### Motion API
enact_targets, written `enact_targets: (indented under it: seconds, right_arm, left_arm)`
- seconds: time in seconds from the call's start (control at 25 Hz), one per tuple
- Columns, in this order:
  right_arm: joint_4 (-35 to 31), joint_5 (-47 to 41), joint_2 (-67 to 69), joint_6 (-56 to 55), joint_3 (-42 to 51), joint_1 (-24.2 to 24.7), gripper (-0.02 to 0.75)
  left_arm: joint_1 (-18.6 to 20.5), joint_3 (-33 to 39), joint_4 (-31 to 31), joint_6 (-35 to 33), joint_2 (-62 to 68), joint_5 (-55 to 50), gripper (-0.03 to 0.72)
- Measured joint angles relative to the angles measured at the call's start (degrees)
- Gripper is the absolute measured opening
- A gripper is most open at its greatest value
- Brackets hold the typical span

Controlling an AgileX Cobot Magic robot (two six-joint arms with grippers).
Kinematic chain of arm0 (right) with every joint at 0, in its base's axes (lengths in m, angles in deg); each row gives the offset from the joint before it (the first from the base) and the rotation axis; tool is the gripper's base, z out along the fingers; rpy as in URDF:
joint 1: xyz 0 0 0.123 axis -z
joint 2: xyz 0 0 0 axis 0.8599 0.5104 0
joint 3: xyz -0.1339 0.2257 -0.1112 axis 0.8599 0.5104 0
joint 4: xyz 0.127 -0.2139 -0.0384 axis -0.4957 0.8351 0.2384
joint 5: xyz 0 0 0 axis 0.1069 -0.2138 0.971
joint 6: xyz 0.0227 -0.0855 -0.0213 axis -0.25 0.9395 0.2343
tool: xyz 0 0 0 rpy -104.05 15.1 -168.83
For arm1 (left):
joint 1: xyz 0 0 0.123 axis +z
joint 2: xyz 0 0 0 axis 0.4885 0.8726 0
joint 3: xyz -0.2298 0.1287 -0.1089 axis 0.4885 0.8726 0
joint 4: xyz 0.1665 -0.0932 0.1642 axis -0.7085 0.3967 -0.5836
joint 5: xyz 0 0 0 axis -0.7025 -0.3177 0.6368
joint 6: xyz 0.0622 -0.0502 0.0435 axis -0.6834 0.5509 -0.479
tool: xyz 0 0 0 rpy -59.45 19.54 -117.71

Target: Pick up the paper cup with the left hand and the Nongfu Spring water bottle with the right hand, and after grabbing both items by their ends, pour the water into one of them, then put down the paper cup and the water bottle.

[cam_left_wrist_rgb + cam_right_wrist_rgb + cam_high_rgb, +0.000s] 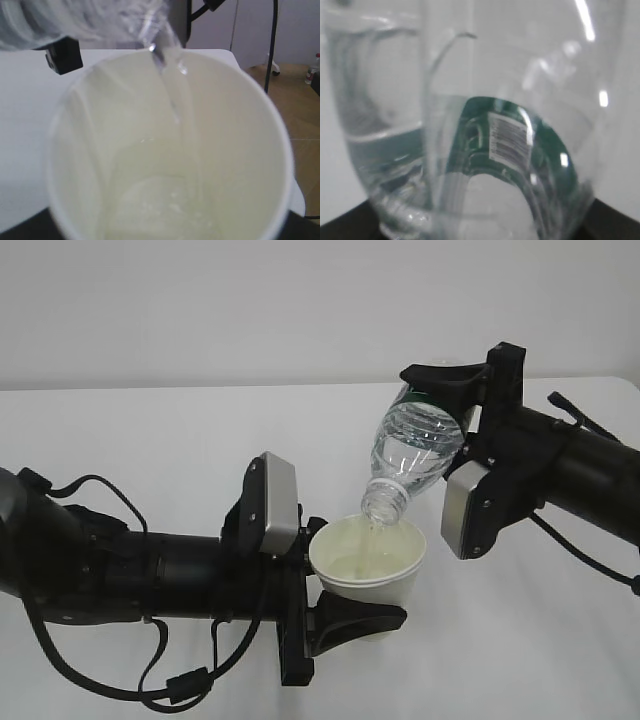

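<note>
Paper cup held upright above the white table, clamped low on its body between the jaws of the left hand; jaws part-open to the cup's width and closed against its wall. Rolled rim clear all round, mouth unobstructed.

Nongfu Spring water bottle tilted neck-down and to the left, capless mouth directly above the far right part of the cup's rim, just over it and, as far as can be judged from the exterior view, not touching. Green-labelled base end gripped by the right hand, jaws part-open at bottle width and set around it.

Water running in a thin clear stream from the neck down the cup's inner wall; shallow pool at the cup's bottom in the left wrist view. Remaining water lying in the lower side of the bottle, label seen through it in the right wrist view.

Both arms lifted off the surface, left from the left side, right from the right. Bare table around and beneath them; far edge against a plain wall. Table's right edge visible in the left wrist view, wooden floor beyond it.
</note>
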State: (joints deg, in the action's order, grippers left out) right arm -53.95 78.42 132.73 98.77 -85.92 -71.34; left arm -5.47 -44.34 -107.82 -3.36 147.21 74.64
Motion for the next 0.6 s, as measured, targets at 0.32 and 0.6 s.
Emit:
enact_targets:
  seconds: [0.32,0.6]
  right_arm:
    - [0.08,0.0,0.0,0.0,0.0,0.0,0.446]
    - [0.08,0.0,0.0,0.0,0.0,0.0,0.446]
  left_arm:
    - [0.0,0.0,-0.23,0.0,0.0,0.0,0.412]
    - [0.0,0.0,-0.22,0.0,0.0,0.0,0.411]
